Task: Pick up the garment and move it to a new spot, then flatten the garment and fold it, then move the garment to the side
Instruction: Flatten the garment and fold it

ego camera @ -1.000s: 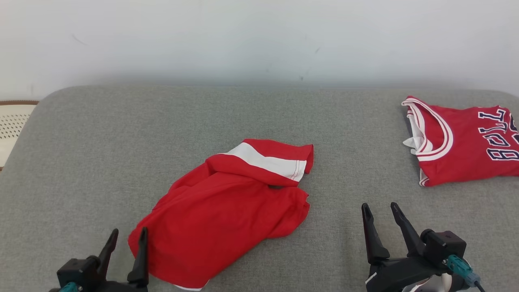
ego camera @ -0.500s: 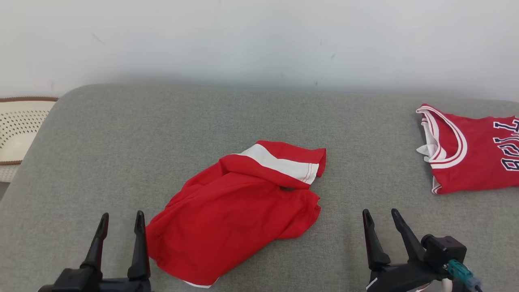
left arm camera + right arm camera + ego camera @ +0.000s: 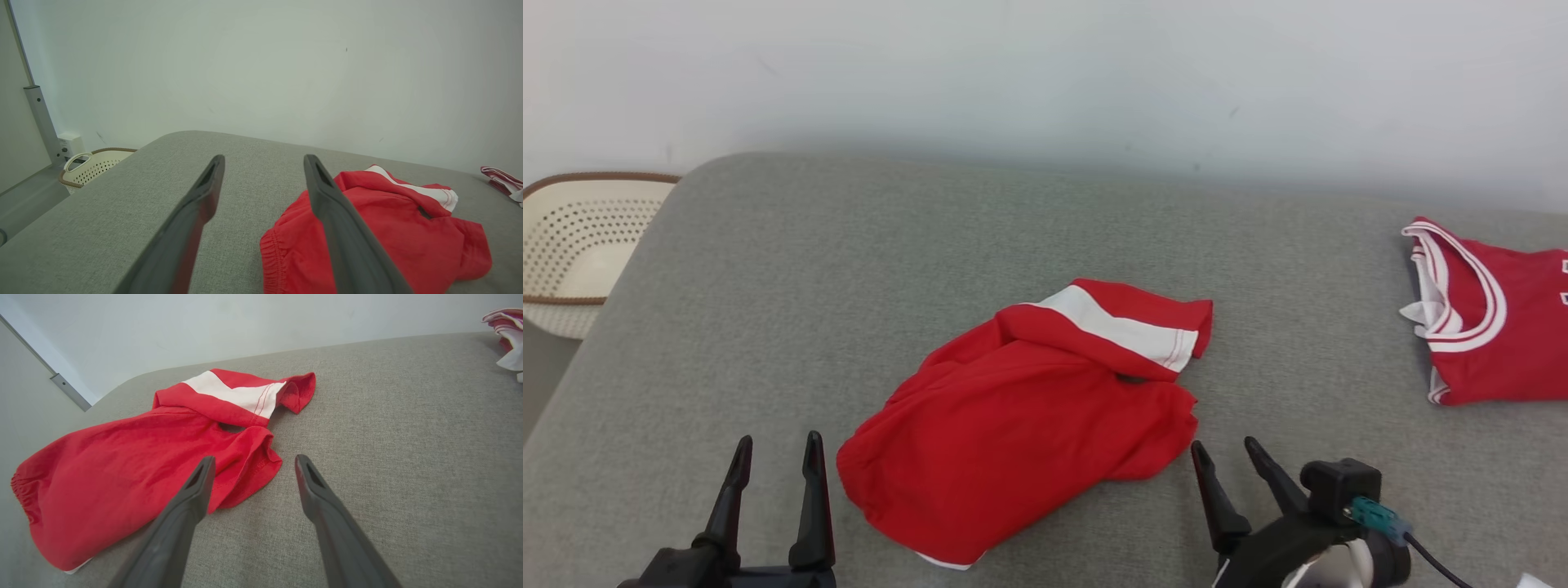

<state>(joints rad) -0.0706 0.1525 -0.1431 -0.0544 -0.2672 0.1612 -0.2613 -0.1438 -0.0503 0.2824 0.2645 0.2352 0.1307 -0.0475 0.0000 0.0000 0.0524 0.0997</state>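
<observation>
The garment is a pair of red shorts with a white band, lying crumpled in the middle of the grey cushioned surface. My left gripper stands open just left of the elastic waist end, with nothing between its fingers. In the left wrist view the garment lies to the right of the open left gripper. My right gripper is open beside the garment's lower right hem. In the right wrist view that hem of the garment lies by the left finger of the right gripper.
A folded red jersey with white trim lies at the surface's far right; it is also visible as the jersey and the jersey in the wrist views. A cream perforated basket stands off the left edge. A white wall runs behind.
The camera has turned left, so the whole scene sits further right. My right gripper has come closer to the garment's right hem. My left gripper now stands clear of the garment's left edge.
</observation>
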